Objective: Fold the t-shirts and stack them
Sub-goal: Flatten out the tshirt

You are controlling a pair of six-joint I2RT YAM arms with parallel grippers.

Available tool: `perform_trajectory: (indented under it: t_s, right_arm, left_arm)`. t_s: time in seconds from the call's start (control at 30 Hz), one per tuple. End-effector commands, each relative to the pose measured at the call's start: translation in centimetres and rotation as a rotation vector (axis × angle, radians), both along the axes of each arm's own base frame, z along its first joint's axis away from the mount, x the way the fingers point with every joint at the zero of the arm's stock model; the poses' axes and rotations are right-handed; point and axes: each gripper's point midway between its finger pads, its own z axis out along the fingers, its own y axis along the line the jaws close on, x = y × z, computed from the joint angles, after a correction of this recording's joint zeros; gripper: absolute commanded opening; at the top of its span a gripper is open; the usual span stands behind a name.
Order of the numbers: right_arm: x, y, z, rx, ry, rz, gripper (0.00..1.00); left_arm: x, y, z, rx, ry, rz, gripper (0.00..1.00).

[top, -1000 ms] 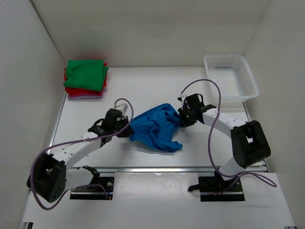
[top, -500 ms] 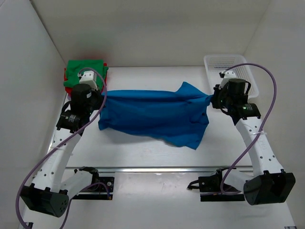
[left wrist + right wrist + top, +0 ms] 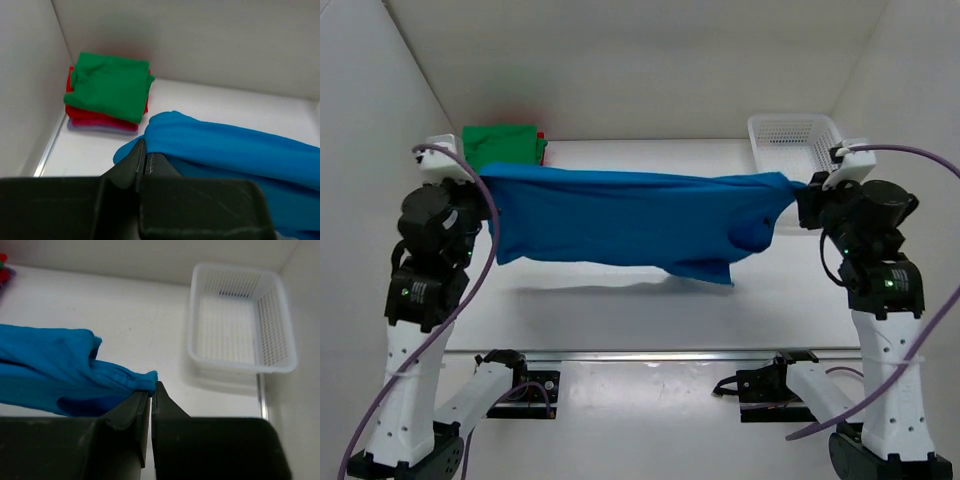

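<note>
Left gripper (image 3: 145, 152): clamped on shirt (image 3: 620, 215) corner.
Right gripper (image 3: 151, 389): clamped on opposite corner.
Shirt: stretched taut aloft, likely to flatten for folding.

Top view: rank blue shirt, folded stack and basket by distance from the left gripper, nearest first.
1. blue t-shirt: held in the left gripper, stretching away to the right.
2. folded stack: just behind the gripper, far left corner.
3. white basket: far right corner.
</note>
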Motion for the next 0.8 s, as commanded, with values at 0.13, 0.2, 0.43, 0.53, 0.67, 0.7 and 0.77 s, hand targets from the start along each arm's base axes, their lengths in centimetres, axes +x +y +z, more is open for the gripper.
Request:
perform_trajectory:
  t_s: [0.13, 0.2, 0.43, 0.53, 0.67, 0.7, 0.77]
  right_arm:
    - [-2.6, 0.1, 8.1, -0.030, -0.156, 0.004, 0.00]
    - [-2.4, 0.6, 9.1, -0.015, -0.168, 0.023, 0.00]
    - [3.3, 1.5, 5.5, 0.048, -0.061, 0.087, 0.00]
    - [7.4, 2.9, 1.4, 0.027, 0.014, 0.102, 0.00]
    - [15.5, 5.1, -6.4, 0.039, 0.171, 0.141, 0.00]
    - [16.7, 5.4, -7.1, 0.039, 0.187, 0.146, 0.00]
    - [20.3, 6.4, -8.4, -0.011, 0.198, 0.132, 0.00]
  left_arm:
    - [-3.7, 1.7, 6.9, 0.010, -0.122, 0.071, 0.00]
    - [-3.6, 1.1, 7.4, -0.007, -0.120, 0.052, 0.00]
    - [3.6, -1.5, 0.1, 0.009, 0.100, -0.037, 0.00]
    - [7.5, -2.8, -5.7, -0.004, 0.172, -0.053, 0.00]
    - [13.7, -3.2, -15.6, -0.031, 0.327, -0.031, 0.00]
    - [14.4, -3.3, -16.5, -0.026, 0.342, -0.026, 0.00]
    - [16.6, -2.5, -18.5, -0.005, 0.366, 0.055, 0.00]
